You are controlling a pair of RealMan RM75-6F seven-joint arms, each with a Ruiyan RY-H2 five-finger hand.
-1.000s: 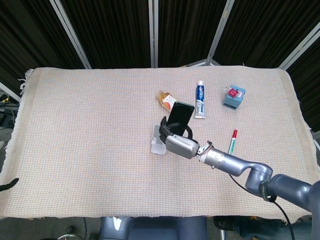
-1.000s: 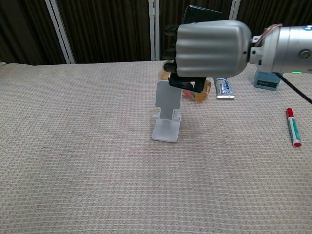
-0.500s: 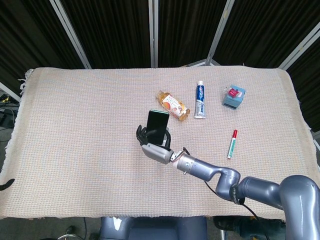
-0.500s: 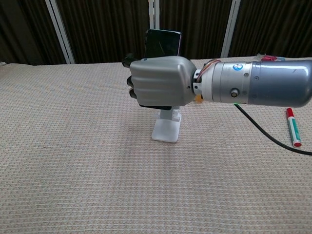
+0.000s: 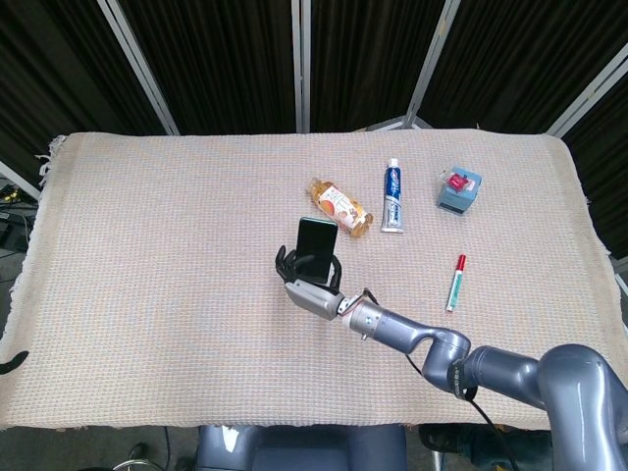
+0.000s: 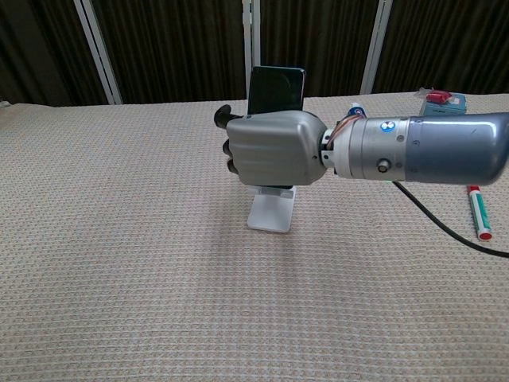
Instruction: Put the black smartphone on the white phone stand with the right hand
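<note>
Seating the phone on the stand.
Holding phone [image 6: 276, 91] upright in right hand [image 6: 274, 151], directly over stand [image 6: 270, 212], whose backrest is hidden behind the hand; next needing a gentle lowering onto the ledge, then release. Sitting slightly toward 3 o'clock and lower than half a second ago.

On the counter [image 5: 147, 245], covered by a beige woven cloth, lie an orange bottle [image 5: 340, 207], a toothpaste tube [image 5: 392, 196], a small blue box [image 5: 459, 190] and a red-capped marker [image 5: 456, 282], each apart from the others.
</note>
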